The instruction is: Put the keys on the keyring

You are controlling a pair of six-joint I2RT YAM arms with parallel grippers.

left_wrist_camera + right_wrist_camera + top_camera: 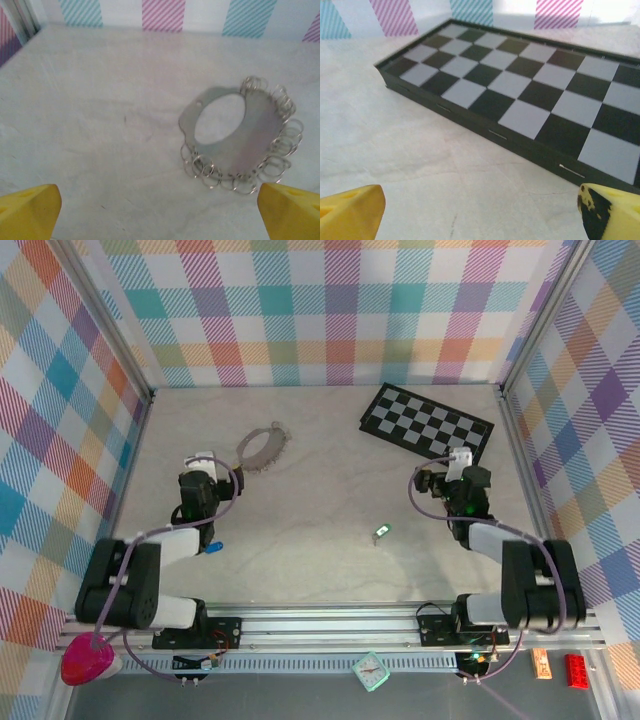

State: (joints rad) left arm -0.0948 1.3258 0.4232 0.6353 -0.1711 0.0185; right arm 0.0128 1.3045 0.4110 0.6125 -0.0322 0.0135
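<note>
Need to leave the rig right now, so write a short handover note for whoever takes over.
Left gripper: open, empty, facing the large grey metal keyring fringed with small silvery rings, flat on the table.
Right gripper: open, empty, facing the black-and-white chequered board.
Small green-headed key lies near the table's middle; small blue-headed key lies beside the left arm.
Done: nothing; both keys lie loose.
Left: thread both onto the keyring.
</note>
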